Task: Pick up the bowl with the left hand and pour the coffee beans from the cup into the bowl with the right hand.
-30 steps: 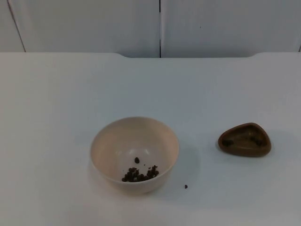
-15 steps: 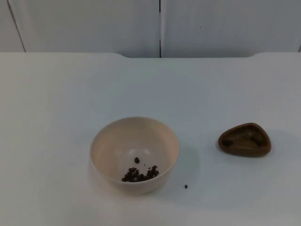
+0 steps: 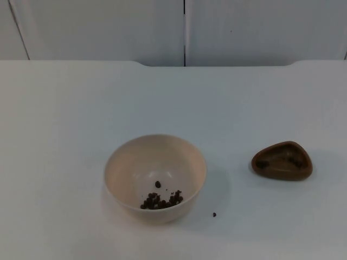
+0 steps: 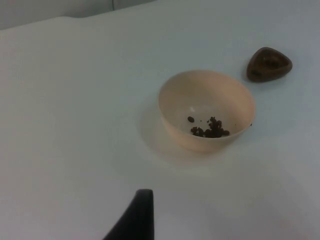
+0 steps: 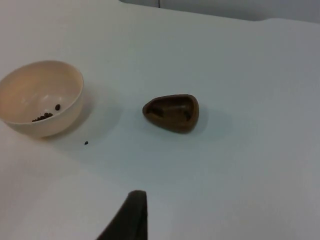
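A single stray coffee bean (image 3: 214, 214) lies on the white table top (image 3: 70, 108) just beside the cream, round plastic bowl (image 3: 155, 177), which stands upright with a small heap of dark coffee beans (image 3: 161, 200) inside. Well apart to its right sits the brown, rounded-triangular shallow cup (image 3: 282, 161), apparently nearly empty.

The pour looks done, so the sensible step is for both arms to wait clear of the dishes, avoiding any sweep that could knock the bowl.

From the wrist views, the left gripper (image 4: 135, 220) hangs back from the bowl and the right gripper (image 5: 131, 217) back from the cup; neither touches anything. Whether their fingers are spread or closed cannot be told.
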Available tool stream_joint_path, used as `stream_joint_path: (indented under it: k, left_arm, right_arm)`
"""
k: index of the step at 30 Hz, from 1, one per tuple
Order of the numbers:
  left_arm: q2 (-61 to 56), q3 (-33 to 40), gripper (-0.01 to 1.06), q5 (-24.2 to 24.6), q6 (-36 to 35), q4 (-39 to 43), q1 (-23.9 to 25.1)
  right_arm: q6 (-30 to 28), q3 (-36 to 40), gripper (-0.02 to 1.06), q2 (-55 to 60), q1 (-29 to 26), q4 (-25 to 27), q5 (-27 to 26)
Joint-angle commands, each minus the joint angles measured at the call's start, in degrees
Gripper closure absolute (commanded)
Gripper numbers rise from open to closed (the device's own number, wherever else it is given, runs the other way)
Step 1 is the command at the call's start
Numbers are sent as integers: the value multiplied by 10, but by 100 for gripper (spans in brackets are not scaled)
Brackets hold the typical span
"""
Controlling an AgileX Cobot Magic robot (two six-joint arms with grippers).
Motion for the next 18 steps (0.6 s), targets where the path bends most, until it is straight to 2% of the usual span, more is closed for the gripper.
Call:
stream_joint_path:
  k: [1, 18]
  left_arm:
    - [-3, 2, 0, 0, 1, -1, 1]
    - [-3, 2, 0, 0, 1, -1, 1]
  right_arm:
    - [3, 1, -1, -2, -1, -3, -2]
    - [3, 1, -1, -2, -10, 2, -3]
